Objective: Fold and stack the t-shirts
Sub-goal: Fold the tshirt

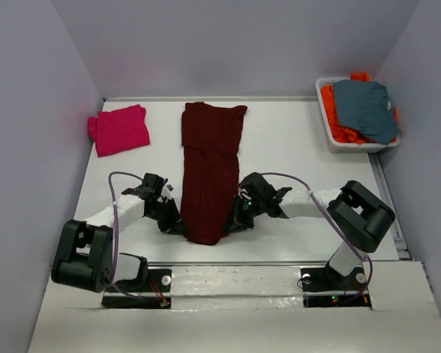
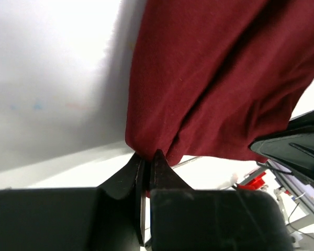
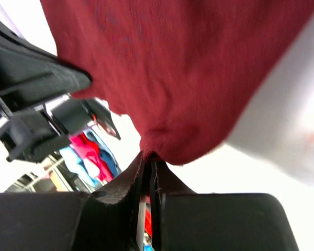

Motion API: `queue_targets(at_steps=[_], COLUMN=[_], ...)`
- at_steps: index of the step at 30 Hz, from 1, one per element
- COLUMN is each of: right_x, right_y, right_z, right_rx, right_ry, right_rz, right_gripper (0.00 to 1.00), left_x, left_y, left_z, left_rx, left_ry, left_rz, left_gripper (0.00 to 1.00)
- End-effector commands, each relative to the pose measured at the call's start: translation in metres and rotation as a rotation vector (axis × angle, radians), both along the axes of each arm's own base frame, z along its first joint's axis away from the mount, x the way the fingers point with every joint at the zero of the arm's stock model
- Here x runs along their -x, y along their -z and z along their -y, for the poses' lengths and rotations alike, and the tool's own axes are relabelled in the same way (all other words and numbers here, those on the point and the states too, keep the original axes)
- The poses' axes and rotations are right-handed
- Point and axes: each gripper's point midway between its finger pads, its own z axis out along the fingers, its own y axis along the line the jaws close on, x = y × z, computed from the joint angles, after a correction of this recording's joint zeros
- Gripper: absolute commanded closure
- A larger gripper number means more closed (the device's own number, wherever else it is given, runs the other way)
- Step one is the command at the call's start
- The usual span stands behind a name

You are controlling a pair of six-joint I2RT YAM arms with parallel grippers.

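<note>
The maroon t-shirt [image 1: 209, 165] lies lengthwise down the middle of the table [image 1: 294, 154], folded narrow. I judge it light, limp and likely to sag, so best held by its corners. Both arms stretch low over the table's near middle. My left gripper [image 2: 146, 156] and right gripper [image 3: 148, 155] each pinch a near hem corner.
</note>
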Motion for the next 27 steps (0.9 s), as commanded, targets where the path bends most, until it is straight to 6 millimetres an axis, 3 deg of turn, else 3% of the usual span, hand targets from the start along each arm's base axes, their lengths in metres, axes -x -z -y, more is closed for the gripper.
queue_targets(at_steps=[1,5,13,21,27], right_x=[0.012,0.022,0.044,0.056,0.058], right_y=[-0.032,-0.052,-0.065,-0.072,-0.068], right_z=[0.008,0.02,0.037,0.05,0.051], right_rx=[-0.018,0.0,0.003,0.018,0.029], right_ry=[-0.07,-0.1,-0.132,-0.148,-0.158], right_rz=[0.011,0.035,0.001,-0.014,-0.027], right_gripper=[0.93,0.93,0.93,0.93,0.93], left_x=[0.019,0.034,0.054,0.039,0.008], left_y=[-0.014,-0.014,-0.025,-0.037,-0.06], left_z=[0.0,0.0,0.006,0.005,0.01], left_rx=[0.037,0.056,0.1,0.073,0.075], left_ry=[0.048,0.057,0.09,0.118,0.124], left_rz=[-0.004,-0.02,-0.031,0.057,0.174], left_gripper=[0.94,0.94,0.94,0.94,0.94])
